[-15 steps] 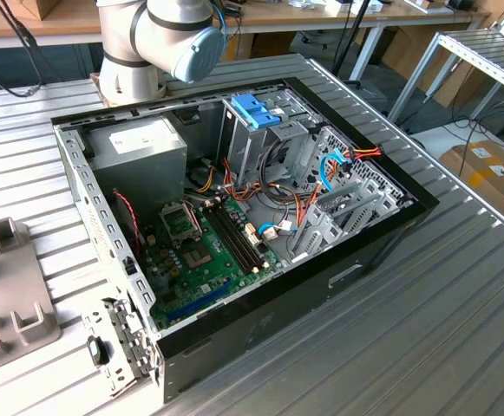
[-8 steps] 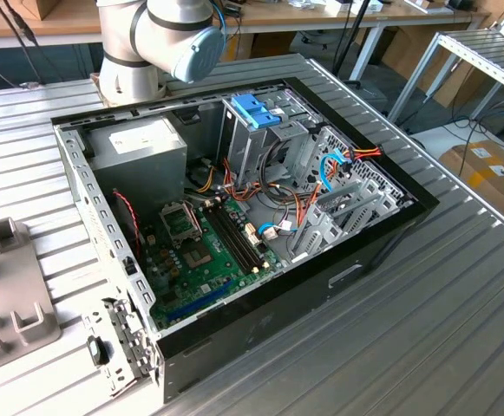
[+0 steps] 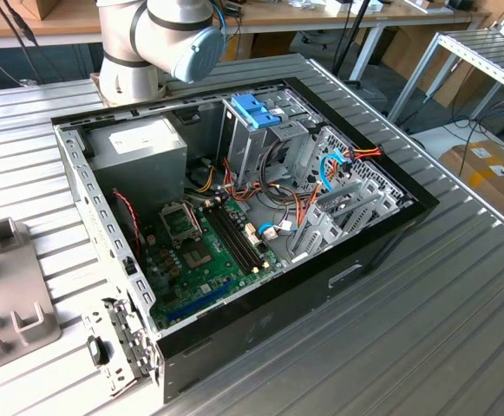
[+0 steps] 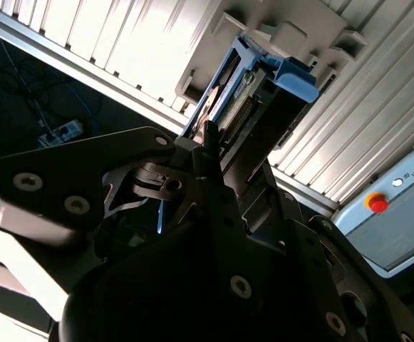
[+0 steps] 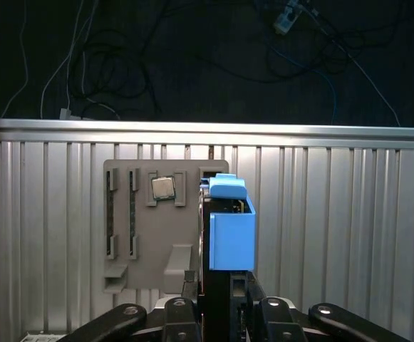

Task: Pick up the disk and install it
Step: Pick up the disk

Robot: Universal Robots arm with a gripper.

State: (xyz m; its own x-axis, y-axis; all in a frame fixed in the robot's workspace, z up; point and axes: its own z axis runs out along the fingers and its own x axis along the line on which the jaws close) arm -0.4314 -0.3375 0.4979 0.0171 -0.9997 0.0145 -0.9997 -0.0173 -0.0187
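1. Silver-grey metal disk with blue plastic rails [image 5: 231,235] is held on edge above the rim of the flat grey plastic parts tray [image 5: 142,242].
2. Your black gripper [image 5: 219,296] is clamped on its flat faces.
3. Judge it stiff, weighty and shock-sensitive; grip the metal, not the rails.

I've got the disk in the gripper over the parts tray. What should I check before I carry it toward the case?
1. Grip on the disk: ok. The gripper is shut on it, edge-on in the first wrist view.
2. Disk clear of the grey tray: ok. It is held well above the tray's edge.
3. Computer case open: ok. The side panel is off in the exterior view.
4. Drive cage slot free: cannot tell. Its inside is hidden.
5. Cables beside the cage: not ok. Loose bundles lie close to it.
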